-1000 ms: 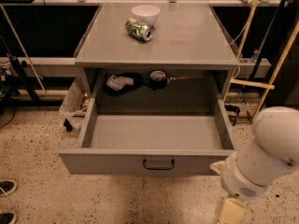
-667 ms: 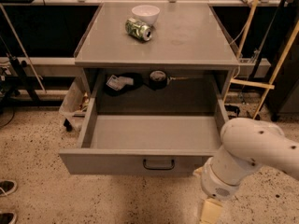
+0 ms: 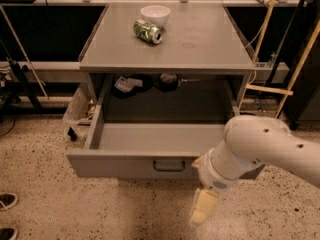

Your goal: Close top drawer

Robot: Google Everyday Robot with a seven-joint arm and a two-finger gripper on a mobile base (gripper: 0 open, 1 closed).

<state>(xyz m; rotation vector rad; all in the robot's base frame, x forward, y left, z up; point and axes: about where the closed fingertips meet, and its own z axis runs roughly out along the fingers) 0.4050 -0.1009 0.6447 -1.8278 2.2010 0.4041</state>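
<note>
Camera view: pincer (image 3: 202, 212) apparently nearer top drawer (image 3: 120, 165) front

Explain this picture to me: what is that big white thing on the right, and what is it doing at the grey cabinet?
The white tube is a robot's arm. The pale gripper at its end, which serves as its hand, hangs low in front of the pulled-out top drawer, to the right of the handle. I see nothing held in it. The single camera looks down from in front. On the cabinet top are a white bowl and a green can lying on its side.
</note>
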